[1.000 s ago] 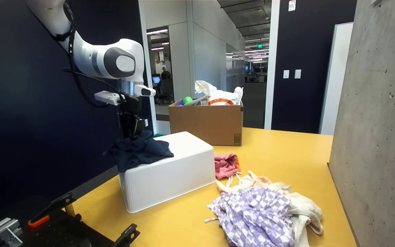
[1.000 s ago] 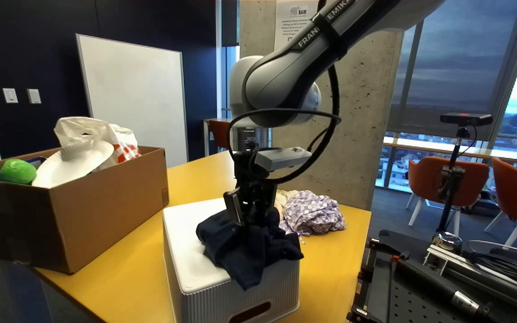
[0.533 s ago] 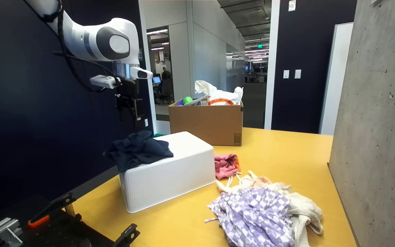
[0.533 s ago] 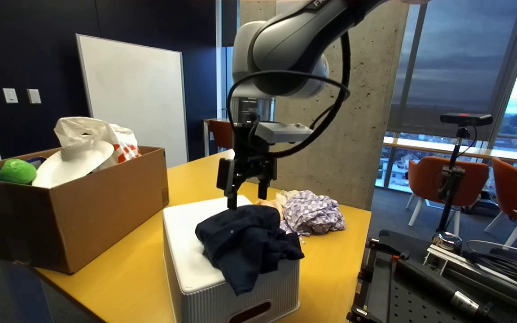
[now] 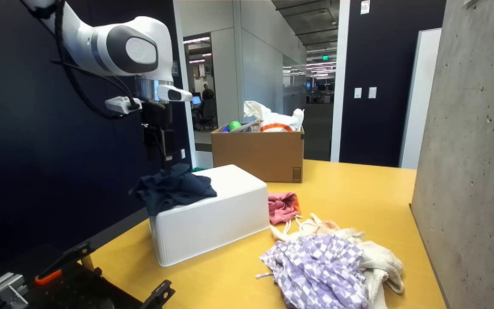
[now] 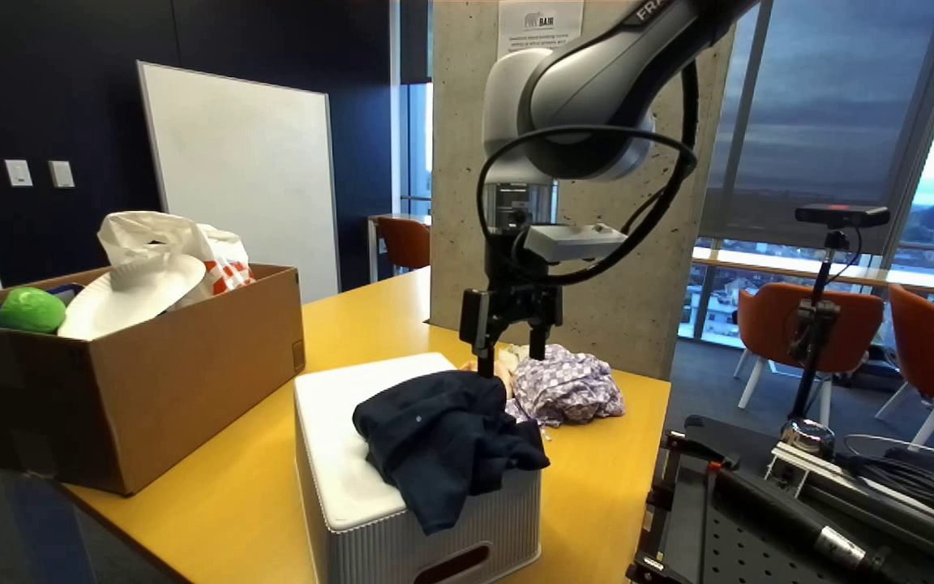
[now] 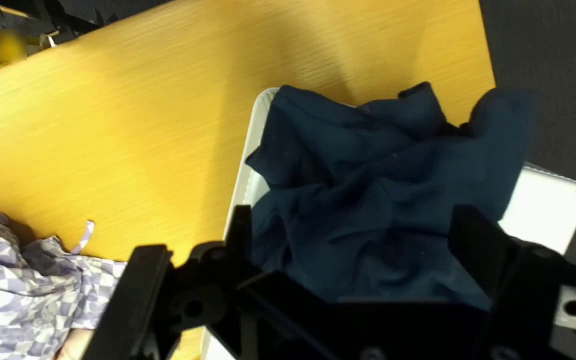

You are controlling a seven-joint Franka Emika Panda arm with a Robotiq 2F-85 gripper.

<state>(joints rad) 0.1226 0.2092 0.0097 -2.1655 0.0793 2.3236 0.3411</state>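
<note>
A crumpled navy cloth lies on top of a white ribbed box and hangs over its edge. The cloth [image 5: 176, 184] and the box [image 5: 225, 227] show in both exterior views, the cloth [image 6: 451, 438] and the box [image 6: 345, 487], and in the wrist view, the cloth [image 7: 378, 180] and the box [image 7: 543, 210]. My gripper [image 6: 511, 362] is open and empty, pointing down just above the cloth. It shows apart from the cloth in an exterior view [image 5: 161, 156]. In the wrist view the fingers of the gripper [image 7: 353, 225] are wide apart with the cloth beneath them.
A cardboard box [image 5: 257, 156] holds a white bag, a paper plate and a green ball [image 6: 32, 310]. A purple checkered cloth [image 5: 320, 270], a cream cloth [image 5: 384, 262] and a pink cloth [image 5: 282, 208] lie on the yellow table [image 5: 354, 193]. A concrete pillar [image 5: 470, 150] borders the table.
One second ago my gripper was down in the navy cloth. It has risen out of it and moved sideways with its fingers apart. The cloth stays on the white box.
</note>
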